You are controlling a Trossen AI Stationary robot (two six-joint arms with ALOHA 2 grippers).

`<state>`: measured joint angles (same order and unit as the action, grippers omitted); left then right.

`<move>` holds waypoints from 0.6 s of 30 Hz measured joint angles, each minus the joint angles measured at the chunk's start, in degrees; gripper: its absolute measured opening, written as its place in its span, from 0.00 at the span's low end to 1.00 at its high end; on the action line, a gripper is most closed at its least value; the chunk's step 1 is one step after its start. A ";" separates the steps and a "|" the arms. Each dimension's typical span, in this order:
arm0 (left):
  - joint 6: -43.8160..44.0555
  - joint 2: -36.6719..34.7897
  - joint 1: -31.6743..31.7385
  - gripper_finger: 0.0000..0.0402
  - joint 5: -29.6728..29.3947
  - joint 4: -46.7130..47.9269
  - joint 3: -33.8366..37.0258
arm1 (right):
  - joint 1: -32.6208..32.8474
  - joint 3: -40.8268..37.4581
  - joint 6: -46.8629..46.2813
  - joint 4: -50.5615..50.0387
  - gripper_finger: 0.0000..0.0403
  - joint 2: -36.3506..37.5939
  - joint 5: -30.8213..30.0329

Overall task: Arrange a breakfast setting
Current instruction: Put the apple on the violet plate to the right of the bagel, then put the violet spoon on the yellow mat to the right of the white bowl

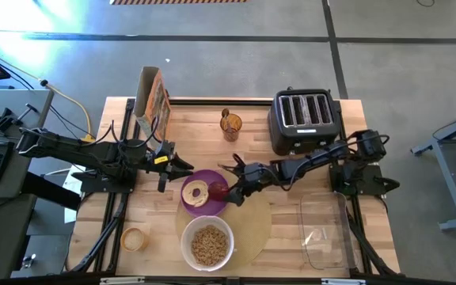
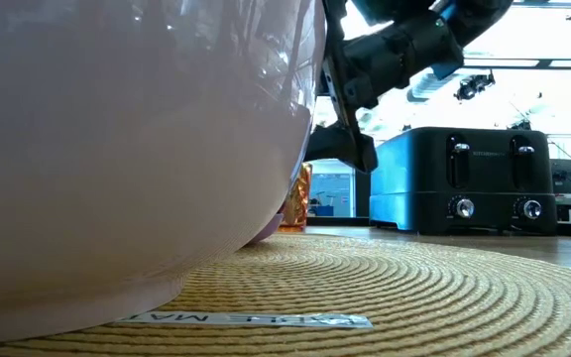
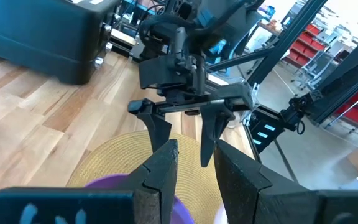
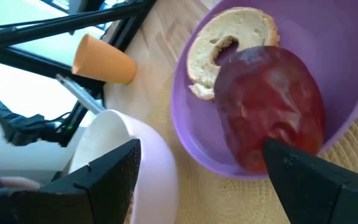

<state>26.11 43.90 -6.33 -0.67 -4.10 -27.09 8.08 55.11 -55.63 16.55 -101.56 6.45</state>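
Bowl point(image 1: 207, 242): nearest, 6 o'clock on the mat point(image 1: 256, 229), holding cereal point(image 1: 208, 245).
Plate point(image 1: 210, 178): at mat's 10 o'clock, carrying bagel point(image 1: 195, 192) and apple point(image 1: 219, 191) (touching each other).
Right gripper point(image 1: 229, 192): spread, beside the apple without pinching it; apple not between the fingers.
Left gripper point(image 1: 182, 165): fingers narrowly parted, empty, at plate's 10 o'clock.
Risk: apple rolling off the rim toward 3 o'clock if nudged; fingers dragging the plate.

Black toaster point(image 1: 305, 119), amber glass point(image 1: 230, 124), cereal box point(image 1: 152, 99)
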 joint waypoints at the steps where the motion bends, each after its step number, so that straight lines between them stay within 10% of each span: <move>1: -0.51 0.00 0.00 0.24 0.00 0.00 0.02 | -0.55 0.00 0.14 0.39 0.79 0.00 1.26; 18: -9.98 0.00 0.00 0.24 -0.85 0.00 0.02 | -18.00 0.00 10.75 14.89 0.79 0.00 28.97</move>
<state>16.13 43.90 -6.33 -1.52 -4.10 -27.07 -9.92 55.11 -44.88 31.44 -101.56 35.42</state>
